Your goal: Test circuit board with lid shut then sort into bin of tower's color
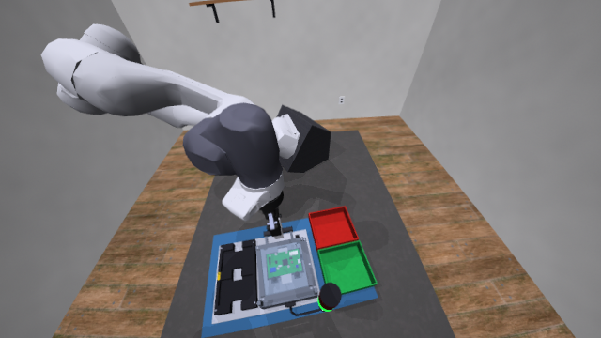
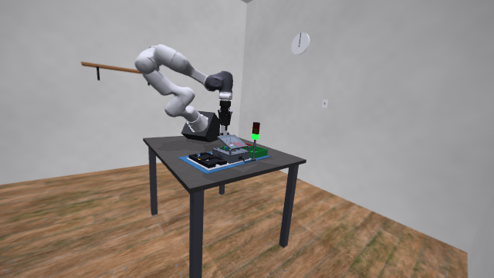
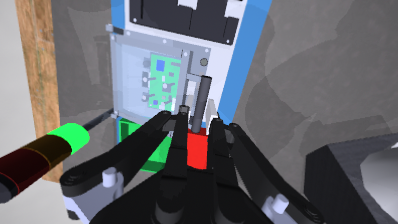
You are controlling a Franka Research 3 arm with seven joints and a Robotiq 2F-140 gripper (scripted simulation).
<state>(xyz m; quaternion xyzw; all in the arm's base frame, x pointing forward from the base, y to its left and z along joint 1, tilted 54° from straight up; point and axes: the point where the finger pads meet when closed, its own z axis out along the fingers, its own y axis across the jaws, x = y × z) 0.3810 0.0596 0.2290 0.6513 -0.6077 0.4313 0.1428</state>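
We judge the lid (image 1: pixel 285 269) already unlatched and sprung partly up, the tower (image 2: pixel 255 133) showing green. Next, lift the lid clear, then take the board (image 1: pixel 284 262) by its edges. The gripper (image 3: pixel 196 121) hangs above the handle (image 3: pixel 201 102), fingers nearly together, holding nothing. The board is green, dotted with small components, lying in the tester (image 1: pixel 263 300).

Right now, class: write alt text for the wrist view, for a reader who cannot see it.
The nearly shut, empty gripper hangs near the tester's black handle; the green circuit board lies under the clear lid, and the signal tower glows green.
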